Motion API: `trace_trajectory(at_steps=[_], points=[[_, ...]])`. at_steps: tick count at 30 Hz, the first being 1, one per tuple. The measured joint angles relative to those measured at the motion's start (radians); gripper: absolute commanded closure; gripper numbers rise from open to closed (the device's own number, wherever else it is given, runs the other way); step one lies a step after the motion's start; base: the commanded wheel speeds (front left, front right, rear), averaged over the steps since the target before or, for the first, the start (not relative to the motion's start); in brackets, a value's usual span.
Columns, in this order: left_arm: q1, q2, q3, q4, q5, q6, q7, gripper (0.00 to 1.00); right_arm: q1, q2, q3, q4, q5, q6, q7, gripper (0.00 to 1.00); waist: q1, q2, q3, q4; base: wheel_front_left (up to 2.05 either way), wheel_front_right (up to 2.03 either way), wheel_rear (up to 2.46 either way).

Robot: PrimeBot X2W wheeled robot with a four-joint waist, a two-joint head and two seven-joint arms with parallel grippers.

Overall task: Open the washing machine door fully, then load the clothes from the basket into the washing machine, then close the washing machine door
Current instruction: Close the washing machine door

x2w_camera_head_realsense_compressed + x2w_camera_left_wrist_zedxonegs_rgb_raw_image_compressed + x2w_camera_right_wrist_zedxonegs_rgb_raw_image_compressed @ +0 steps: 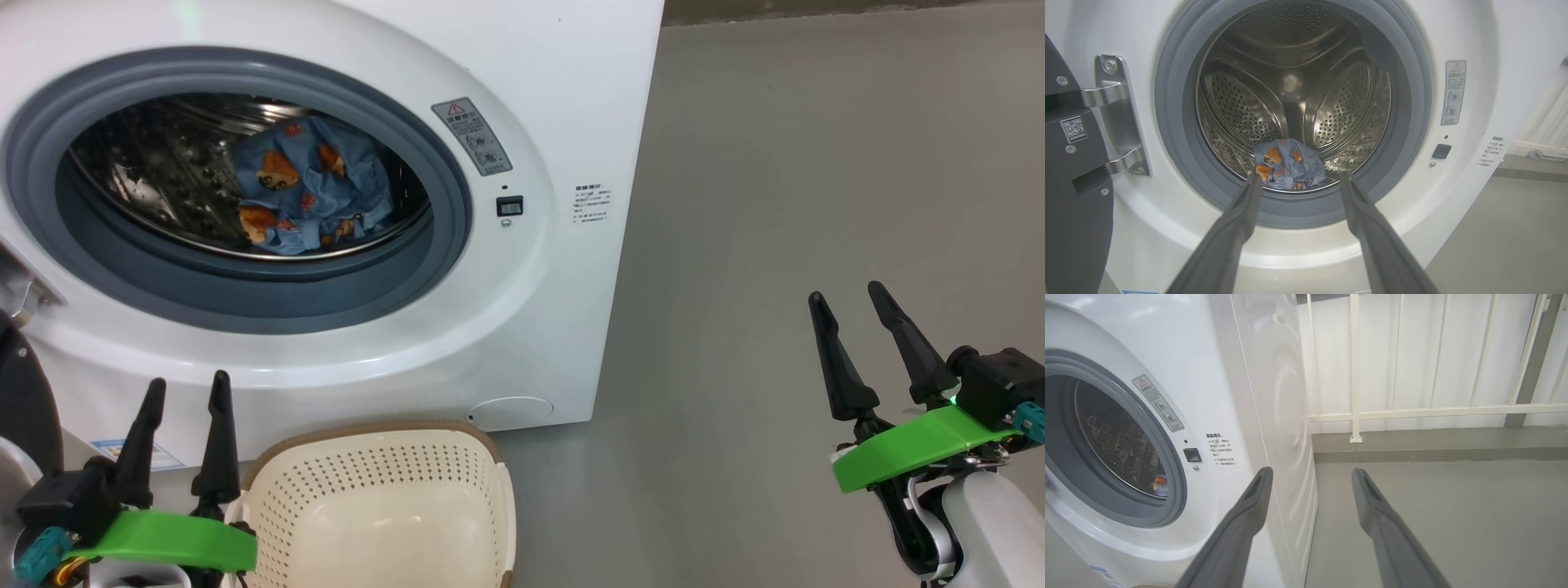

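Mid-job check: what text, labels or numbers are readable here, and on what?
"温馨提示" (apparently): heading of black printed notice on big white washing machine front; smaller lines unreadable.
Grey warning sticker with red triangle: text too small.
White QR label on dark washing machine door: digits blurred.
Blue corner sticker: unreadable.

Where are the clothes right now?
In the head view, the clothes lie bunched inside the washing machine, upper left, beyond the basket.
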Motion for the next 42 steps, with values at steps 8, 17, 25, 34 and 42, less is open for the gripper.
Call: trace_trajectory(at_steps=[8,17,25,34,42], points=[[-0.001,-0.003,0.007,0.011,0.002,-0.011,0.0,0.0,0.0,0.0,0.003,0.0,0.0,0.0,0.0,0.0,0.0,0.0,0.0,0.001,0.0,0.0,0.0],[-0.002,-0.008,0.014,0.02,0.009,-0.018,0.0,0.0,0.0,0.0,0.004,0.004,0.0,0.0,0.0,0.0,0.0,0.0,0.002,0.001,0.0,0.0,0.0],[-0.006,-0.015,0.022,0.026,0.009,-0.026,0.0,0.0,0.0,0.0,0.004,0.005,0.0,0.0,0.0,0.0,0.0,0.0,0.004,0.001,0.0,0.0,0.0],[-0.006,-0.021,0.034,0.03,0.016,-0.031,0.0,0.0,0.0,0.001,0.004,0.006,0.0,0.0,0.0,0.0,0.0,0.0,0.005,0.0,-0.08,0.08,0.0],[-0.007,-0.028,0.039,0.031,0.016,-0.031,0.0,0.0,0.0,0.004,0.002,0.006,0.0,0.0,0.0,0.0,0.0001,0.0,0.009,-0.001,-0.94,0.94,0.0]])
